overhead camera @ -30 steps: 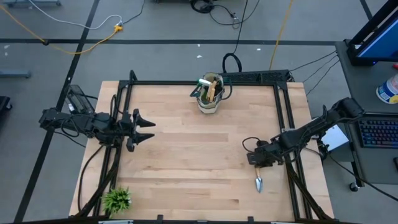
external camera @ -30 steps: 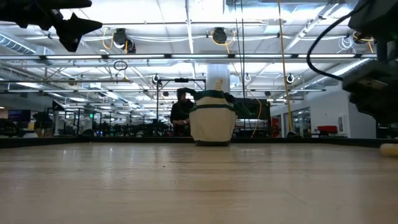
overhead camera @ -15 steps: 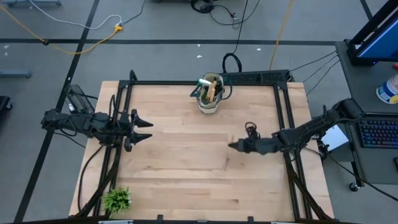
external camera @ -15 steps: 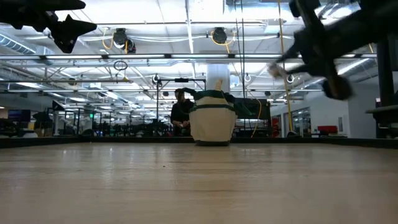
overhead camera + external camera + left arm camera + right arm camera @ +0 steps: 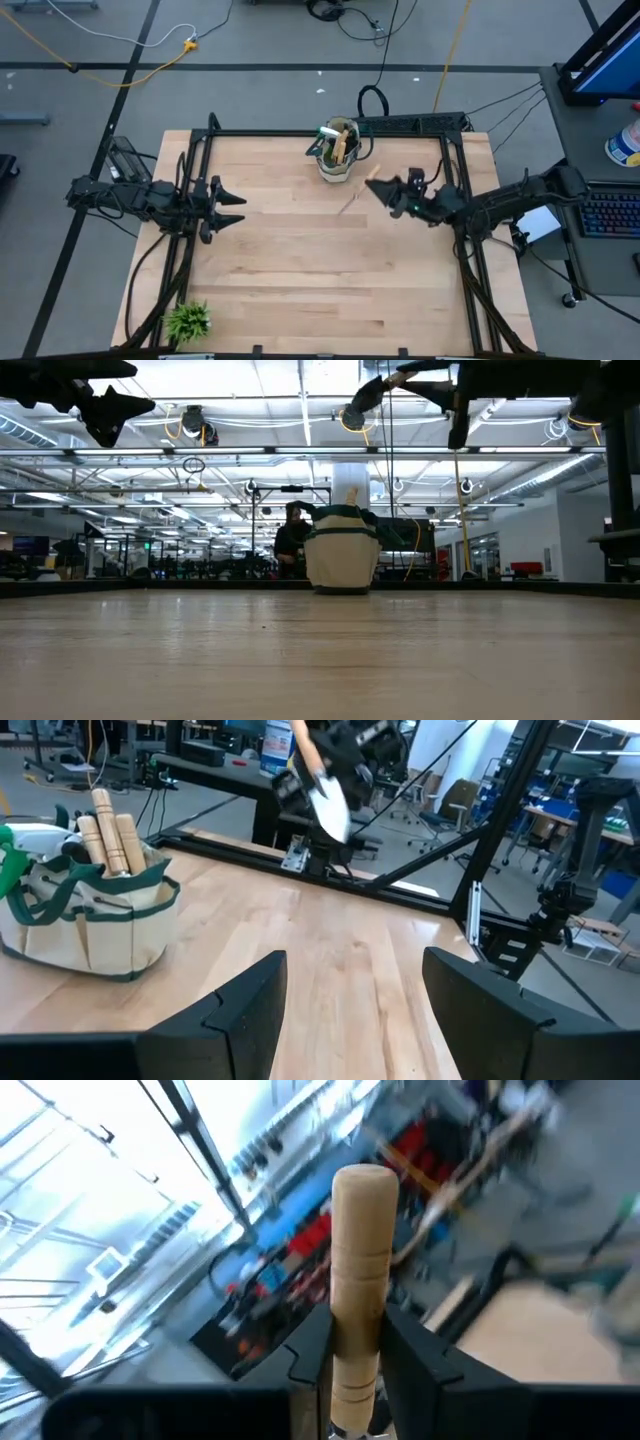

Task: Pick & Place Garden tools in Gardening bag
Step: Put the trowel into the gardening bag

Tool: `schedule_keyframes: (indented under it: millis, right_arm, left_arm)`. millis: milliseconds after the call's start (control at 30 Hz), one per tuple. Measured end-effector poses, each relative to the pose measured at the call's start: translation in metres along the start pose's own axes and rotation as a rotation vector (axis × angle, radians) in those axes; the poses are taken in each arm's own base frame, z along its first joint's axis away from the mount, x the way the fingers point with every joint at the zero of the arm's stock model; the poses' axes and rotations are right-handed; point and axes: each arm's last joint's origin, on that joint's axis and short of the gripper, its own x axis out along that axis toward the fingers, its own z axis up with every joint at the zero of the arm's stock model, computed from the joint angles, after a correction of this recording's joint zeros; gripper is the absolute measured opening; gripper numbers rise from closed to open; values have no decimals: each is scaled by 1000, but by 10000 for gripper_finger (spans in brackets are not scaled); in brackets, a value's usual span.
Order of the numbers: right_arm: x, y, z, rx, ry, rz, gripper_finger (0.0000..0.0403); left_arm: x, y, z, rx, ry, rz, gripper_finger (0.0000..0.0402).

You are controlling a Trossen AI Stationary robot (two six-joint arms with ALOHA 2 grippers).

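Light wooden tabletop (image 5: 300, 270) carries a beige fabric gardening bag with dark green trim (image 5: 338, 152) at its far edge, already holding several wooden-handled tools. Left gripper (image 5: 232, 209) waits at the left side, jaws apart and empty. Right gripper (image 5: 385, 190) hangs raised just beside the bag, clamped on a wooden-handled metal trowel (image 5: 318, 782); depositing it appears to be the remaining step.

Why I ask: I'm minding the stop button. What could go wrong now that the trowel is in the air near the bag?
1. The right tool grips the trowel with much of the handle sticking out past it, so it may slip or swing.
2. The gardening bag already holds upright wooden handles. The trowel could catch on them or tip the bag.
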Motion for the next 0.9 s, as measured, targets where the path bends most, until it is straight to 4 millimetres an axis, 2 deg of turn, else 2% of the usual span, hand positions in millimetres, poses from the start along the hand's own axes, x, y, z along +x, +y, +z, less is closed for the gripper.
schedule_keyframes:
  millis: [167, 400, 567, 700, 900]
  right_arm:
    - [10, -6, 16, -168, -64, -2, 57]
    - [34, 2, 50, -453, -177, -23, 53]
    - [54, 6, 68, -570, -134, -128, 53]
    - [75, 7, 75, -606, -101, -242, 53]
    - [113, -4, 69, -644, -68, -388, 53]
  left_arm:
    - [0, 1, -1, 3, 13, 10, 241]
    - [0, 3, -6, 23, 56, 72, 241]
    - [0, 6, -7, 22, 49, 145, 241]
    - [-1, 7, -7, 24, 38, 189, 241]
    - [-1, 8, -7, 24, 30, 215, 241]
